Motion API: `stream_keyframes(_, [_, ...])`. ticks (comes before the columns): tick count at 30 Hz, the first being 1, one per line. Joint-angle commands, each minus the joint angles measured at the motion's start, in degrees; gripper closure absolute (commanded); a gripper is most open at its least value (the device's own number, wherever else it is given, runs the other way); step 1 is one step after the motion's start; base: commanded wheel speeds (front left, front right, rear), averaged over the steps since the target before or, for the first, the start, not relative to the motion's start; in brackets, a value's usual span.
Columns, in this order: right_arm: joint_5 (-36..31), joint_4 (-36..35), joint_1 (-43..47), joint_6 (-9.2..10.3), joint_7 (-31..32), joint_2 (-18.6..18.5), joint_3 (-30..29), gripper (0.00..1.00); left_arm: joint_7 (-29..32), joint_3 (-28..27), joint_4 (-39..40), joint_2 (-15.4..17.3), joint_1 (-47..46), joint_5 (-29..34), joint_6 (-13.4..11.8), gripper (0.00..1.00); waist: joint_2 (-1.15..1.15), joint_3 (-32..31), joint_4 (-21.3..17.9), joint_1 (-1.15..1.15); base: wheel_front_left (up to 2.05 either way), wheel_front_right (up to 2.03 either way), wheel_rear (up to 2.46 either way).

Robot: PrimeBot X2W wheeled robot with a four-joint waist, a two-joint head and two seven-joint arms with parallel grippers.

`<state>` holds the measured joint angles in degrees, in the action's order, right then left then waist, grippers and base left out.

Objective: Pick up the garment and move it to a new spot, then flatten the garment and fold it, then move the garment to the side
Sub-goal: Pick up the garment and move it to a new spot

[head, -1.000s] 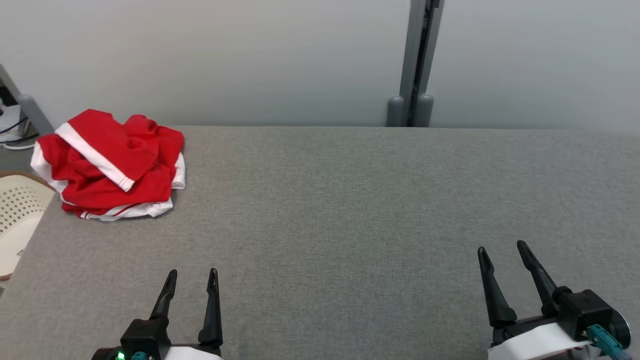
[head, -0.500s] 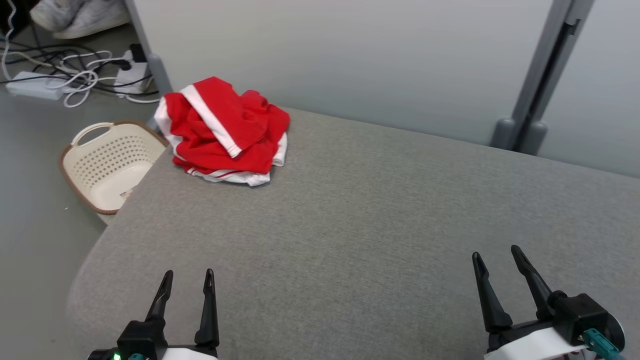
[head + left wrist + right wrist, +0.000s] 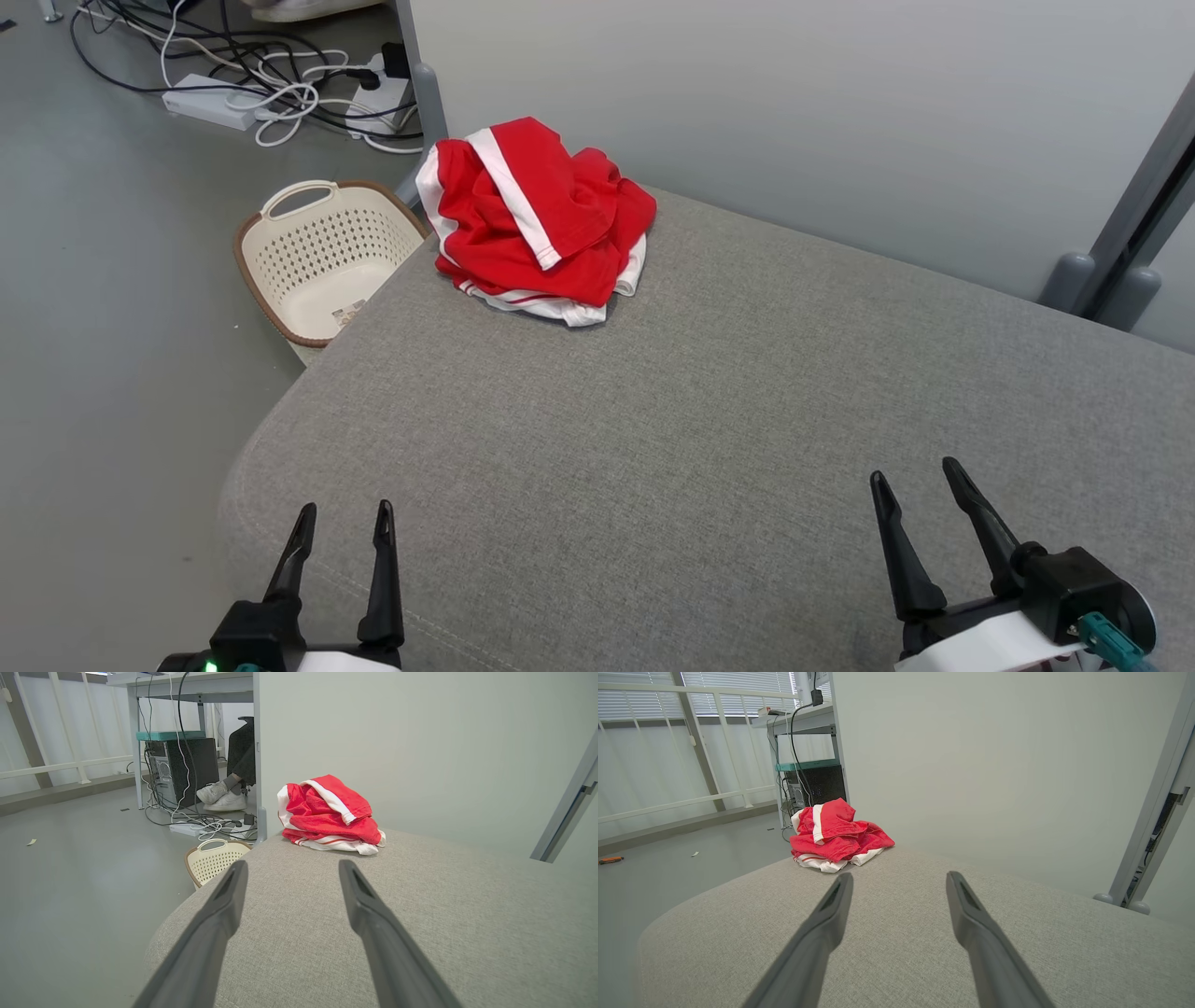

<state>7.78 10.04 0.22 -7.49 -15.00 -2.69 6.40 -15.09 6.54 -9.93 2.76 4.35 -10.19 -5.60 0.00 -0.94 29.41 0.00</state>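
The fingers (image 3: 382, 579) of the left gripper (image 3: 345, 509) stand spread wide with nothing between them, over the near left corner of the grey fabric-covered table (image 3: 709, 420). The fingers (image 3: 901, 560) of the right gripper (image 3: 913, 469) are parted just as wide and also hold nothing, over the table's near right part. Both pairs point toward the table's far edge, and neither touches any cloth.

The red garment with white trim (image 3: 537, 219) lies in a crumpled heap on the table's far left corner, well apart from both grippers. A broad white band runs across its top fold, and white edging with thin red stripes shows at the bottom of the heap where it meets the table's fabric.

On the floor just beside the table's left edge sits a cream perforated laundry basket with a brown rim (image 3: 245, 271). Farther from the table on that side, a white power strip (image 3: 201, 101) lies among tangled black and white cables (image 3: 280, 75). A pale partition panel (image 3: 794, 103) rises along the table's far edge, with a grey post (image 3: 1134, 219) at its right. In the left wrist view, beyond the table's far left corner, a person's feet in white sneakers (image 3: 217, 797) rest beside a black computer tower (image 3: 180, 770).
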Motion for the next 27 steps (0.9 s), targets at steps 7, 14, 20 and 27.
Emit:
stream_keyframes(7, [-0.8,-0.9,-0.9,-0.01,-0.3,-0.4,0.0,0.0,-0.1,-0.7,0.7,0.2,-0.4,-1.0,-0.4,0.0,0.0,1.2,-0.4,0.0,0.0,0.0,0.0])
stream_keyframes(14, [-3.2,-2.6,-3.0,-0.01,-0.3,-0.4,-1.3,0.0,-0.1,-2.6,1.8,1.9,-7.6,0.7,1.2,0.0,0.0,5.5,-1.5,0.0,0.0,0.0,0.0])
stream_keyframes(20, [-6.6,-4.2,-6.4,-0.01,-0.3,-0.4,-1.4,0.0,0.0,-3.1,1.0,6.7,-22.3,2.1,4.9,0.0,0.0,12.2,-3.7,0.0,0.0,0.0,0.0])
stream_keyframes(27, [-10.8,-7.9,-10.7,-0.01,-0.3,-0.4,-1.5,0.0,5.8,-4.0,-5.3,12.8,-42.3,0.6,9.4,0.0,0.0,21.2,-7.8,0.0,0.0,0.0,0.0])
